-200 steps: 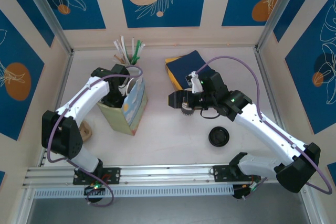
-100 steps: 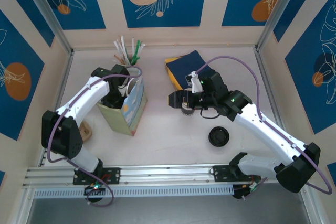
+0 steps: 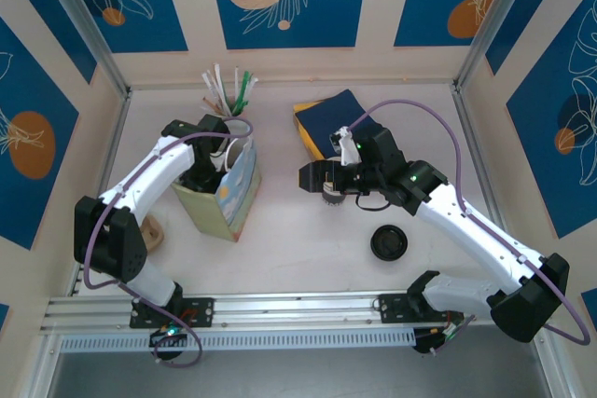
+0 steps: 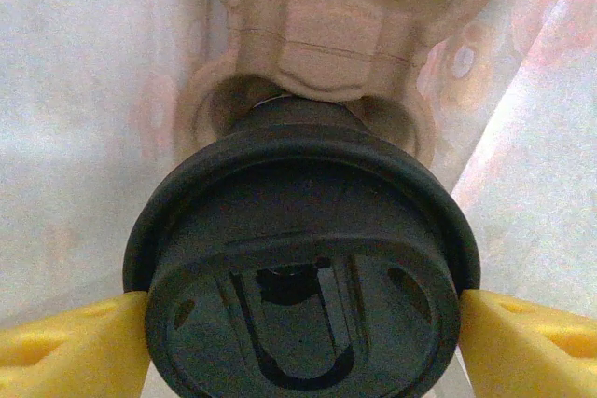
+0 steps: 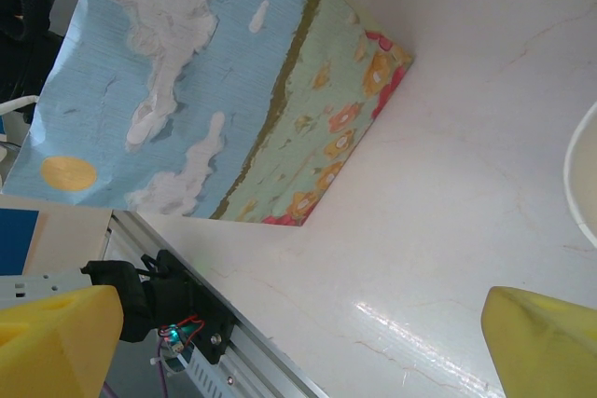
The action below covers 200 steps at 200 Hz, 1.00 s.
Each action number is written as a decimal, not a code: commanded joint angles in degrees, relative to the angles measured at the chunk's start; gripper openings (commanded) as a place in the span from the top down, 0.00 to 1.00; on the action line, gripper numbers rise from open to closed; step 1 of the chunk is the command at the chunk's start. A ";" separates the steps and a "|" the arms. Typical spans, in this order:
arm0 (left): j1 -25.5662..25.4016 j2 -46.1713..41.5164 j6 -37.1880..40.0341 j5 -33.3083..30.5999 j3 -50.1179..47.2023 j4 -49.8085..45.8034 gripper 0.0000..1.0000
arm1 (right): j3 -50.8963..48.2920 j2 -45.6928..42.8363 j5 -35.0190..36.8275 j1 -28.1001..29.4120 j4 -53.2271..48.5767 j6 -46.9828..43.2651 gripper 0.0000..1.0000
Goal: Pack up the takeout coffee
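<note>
The takeout coffee (image 4: pixel 298 258) shows its round black lid from above, deep inside the painted paper bag (image 3: pixel 239 185). Its base sits in a brown pulp cup carrier (image 4: pixel 326 34). My left gripper (image 4: pixel 303 309) reaches down into the bag (image 4: pixel 84 90), and its yellow fingers (image 4: pixel 84 347) press the lid's rim on both sides. In the top view that gripper (image 3: pixel 207 172) stands in the bag's mouth. My right gripper (image 3: pixel 315 177) hovers open over the table right of the bag, its fingers (image 5: pixel 56 342) wide apart around bare tabletop.
A striped paper cup (image 3: pixel 329 197) stands under the right wrist; its white rim (image 5: pixel 571 174) shows at the frame's edge. A loose black lid (image 3: pixel 388 243) lies nearer the front. Dark blue napkins (image 3: pixel 326 118) and a cutlery holder (image 3: pixel 229 90) are at the back.
</note>
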 commanded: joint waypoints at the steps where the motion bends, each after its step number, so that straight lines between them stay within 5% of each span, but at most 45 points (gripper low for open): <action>1: 1.06 -1.51 -0.27 -0.67 0.33 -1.95 0.17 | 0.26 -0.15 -1.12 -0.07 0.22 0.34 0.01; 200: 1.04 -1.91 -0.24 -0.49 0.50 -2.27 0.16 | 0.08 -0.01 -1.12 0.19 0.40 0.56 0.01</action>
